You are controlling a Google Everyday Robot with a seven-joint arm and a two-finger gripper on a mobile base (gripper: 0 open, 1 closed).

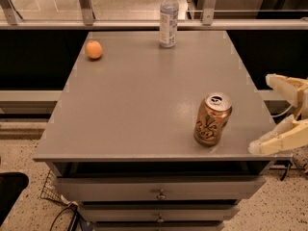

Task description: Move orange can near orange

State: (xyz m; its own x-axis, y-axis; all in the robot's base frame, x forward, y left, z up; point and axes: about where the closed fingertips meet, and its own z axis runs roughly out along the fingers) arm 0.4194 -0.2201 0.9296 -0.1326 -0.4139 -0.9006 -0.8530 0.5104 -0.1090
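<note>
Cream two-finger hand, fingers spread, beside the grey table's right edge: wrist and arm cut off by the frame. Copper-orange drink can: lettering illegible.
</note>
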